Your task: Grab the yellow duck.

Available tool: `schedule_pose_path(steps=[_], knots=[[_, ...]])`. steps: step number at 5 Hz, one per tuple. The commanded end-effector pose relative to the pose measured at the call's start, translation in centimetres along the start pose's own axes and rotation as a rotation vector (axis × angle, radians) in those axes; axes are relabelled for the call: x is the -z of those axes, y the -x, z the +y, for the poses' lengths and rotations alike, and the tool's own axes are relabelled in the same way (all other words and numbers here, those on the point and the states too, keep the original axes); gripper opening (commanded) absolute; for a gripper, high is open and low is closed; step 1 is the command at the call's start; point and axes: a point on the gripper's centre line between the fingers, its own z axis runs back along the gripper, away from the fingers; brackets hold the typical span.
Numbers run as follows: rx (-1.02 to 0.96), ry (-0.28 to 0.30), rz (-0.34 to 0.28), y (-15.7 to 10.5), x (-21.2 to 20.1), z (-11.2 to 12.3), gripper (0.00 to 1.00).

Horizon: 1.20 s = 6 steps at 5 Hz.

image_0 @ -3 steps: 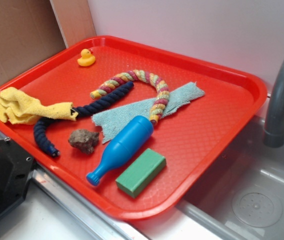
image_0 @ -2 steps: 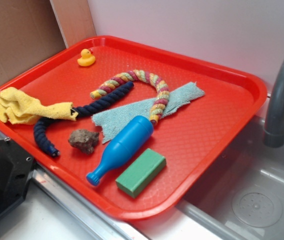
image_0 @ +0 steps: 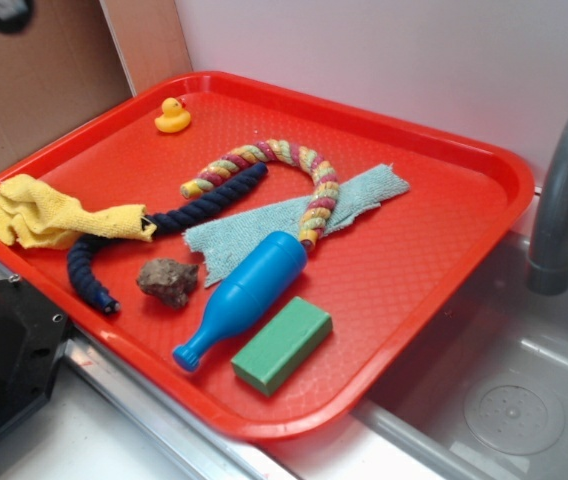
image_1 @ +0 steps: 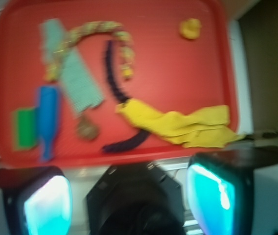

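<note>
We see our gripper [image_1: 129, 196] at the bottom of the wrist view, its two fingers [image_1: 46, 205] spread wide with nothing between them. Just beyond the fingertips runs the near rim of the red tray [image_1: 178, 58]. The first thing past that rim is the yellow cloth [image_1: 183, 125], a little right of the gap between the jaws, lying over the dark blue rope [image_1: 114, 73]. Left of the jaws lie the brown rock [image_1: 87, 128], the blue bottle [image_1: 47, 117] and the green block [image_1: 24, 128]. Further out stretch the teal cloth [image_1: 73, 73] and the striped rope [image_1: 95, 29]. The yellow duck [image_1: 190, 28] sits farthest away, ahead and right of the jaws, near the tray's far corner, well apart from everything else.
</note>
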Motion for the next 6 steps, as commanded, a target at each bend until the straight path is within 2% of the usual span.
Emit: schedule_pose_path(steps=[1,2,3,4,5,6], knots=[[-0.295,0.016,-0.153,-5.2,2.4,3.4,1.00],[-0.231,0.054,-0.147,-8.2,4.7,3.7,1.00],[-0.202,0.016,-0.153,-12.7,7.8,3.5,1.00],[-0.210,0.059,-0.084,-15.1,11.3,5.0,1.00],[-0.180,0.042,-0.077,-17.0,13.4,6.2,1.00],[-0.176,0.010,-0.036,-16.9,15.3,7.1,1.00]])
